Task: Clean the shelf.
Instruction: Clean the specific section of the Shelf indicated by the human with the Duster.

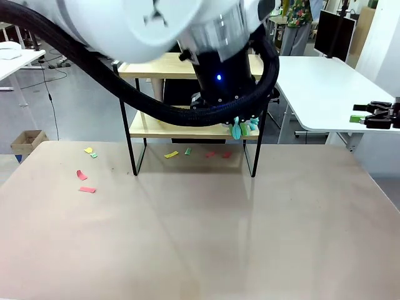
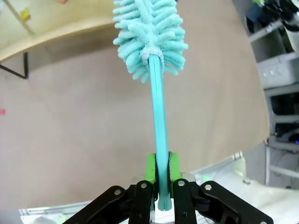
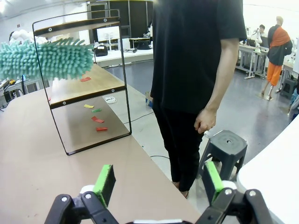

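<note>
The shelf [image 1: 156, 129] stands at the table's far side, two light wooden boards in a thin black frame. My left gripper [image 2: 160, 165] is shut on the handle of a teal fluffy duster [image 2: 158, 116]. Its head [image 1: 242, 129] hangs at the right end of the lower board [image 3: 88, 86], between the two boards; contact is unclear. A red paper scrap [image 3: 85, 79] lies on that board, and a yellow one [image 2: 24, 14] lies on a board in the left wrist view. My right gripper [image 1: 362, 113] stands open and empty, off the table's right side, with its green pads [image 3: 106, 181] wide apart.
Coloured paper scraps [image 1: 170, 154] lie on the table under the shelf and to its left [image 1: 82, 175]. A person in black [image 3: 196, 70] stands by the shelf's end, next to a grey stool [image 3: 226, 143]. A white table [image 1: 319, 94] is at the right.
</note>
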